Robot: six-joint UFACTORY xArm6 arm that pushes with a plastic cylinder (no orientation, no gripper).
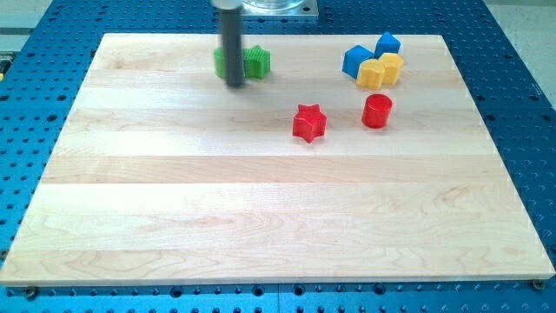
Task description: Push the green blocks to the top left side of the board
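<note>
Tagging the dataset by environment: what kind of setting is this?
Most likely a robotics lab bench, not a home or a factory. A wooden board lies on a blue perforated table, small coloured toy blocks sit near the view's top, and my tip rests at the green blocks.

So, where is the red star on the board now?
The red star lies a little right of the board's centre, just left of the red cylinder and below the blue and yellow blocks.
</note>
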